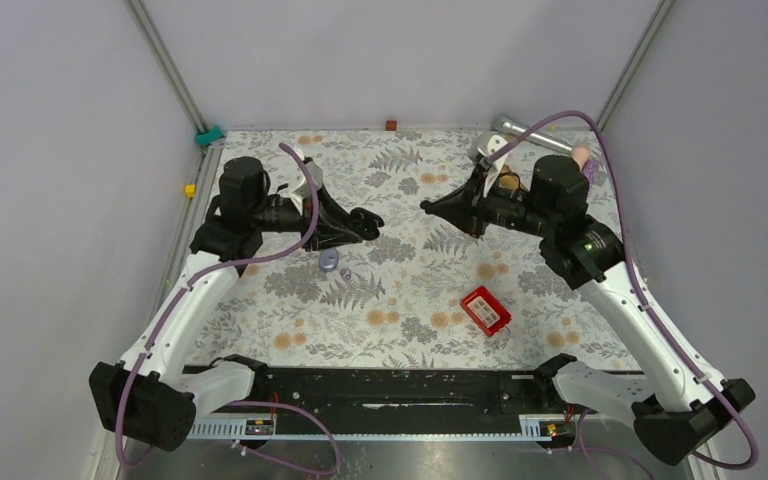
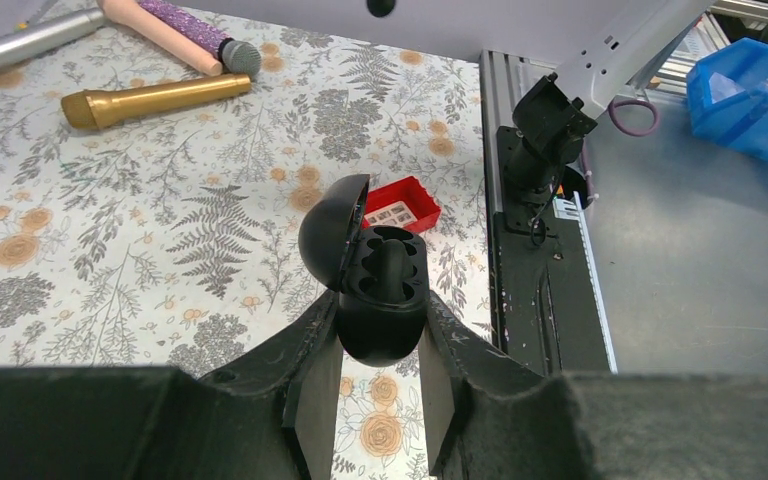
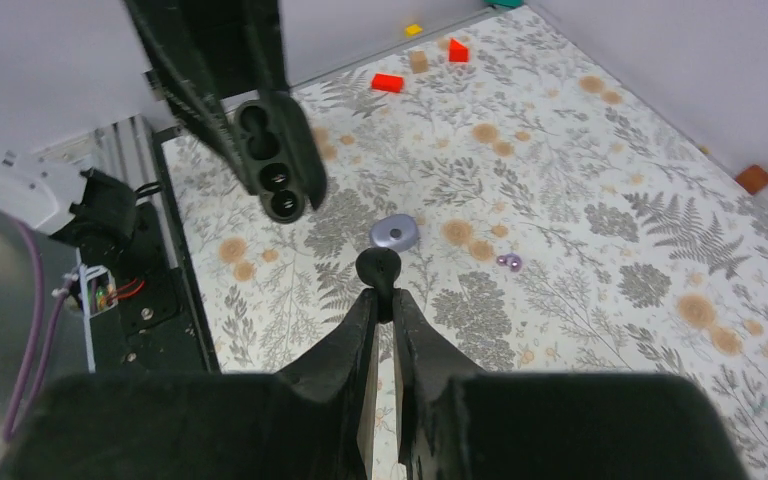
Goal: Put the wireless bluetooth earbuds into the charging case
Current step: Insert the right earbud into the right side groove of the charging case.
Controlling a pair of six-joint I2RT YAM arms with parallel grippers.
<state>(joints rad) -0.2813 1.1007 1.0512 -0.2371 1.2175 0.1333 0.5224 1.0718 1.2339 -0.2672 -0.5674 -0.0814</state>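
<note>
My left gripper (image 2: pixel 380 322) is shut on a black oval charging case (image 2: pixel 372 285), held above the table with its lid hinged open to the left. Its dark sockets face my right gripper, and I cannot tell whether they hold anything. From the right wrist view the case (image 3: pixel 276 170) hangs up and to the left. My right gripper (image 3: pixel 384 298) is shut on a glossy black earbud (image 3: pixel 378 267), pinched by its stem. In the top view the left gripper (image 1: pixel 370 222) and the right gripper (image 1: pixel 430 205) face each other, a short gap apart. Two pale purple earbuds (image 3: pixel 509 262) lie on the cloth.
A pale purple case (image 3: pixel 394 232) lies shut on the floral cloth near the purple buds. A red box (image 1: pixel 485 309) sits front right. Gold (image 2: pixel 155 98), pink-and-purple (image 2: pixel 185 30) and silver (image 2: pixel 20 45) microphones lie at the back right. Small red blocks (image 3: pixel 387 82) sit at the left edge.
</note>
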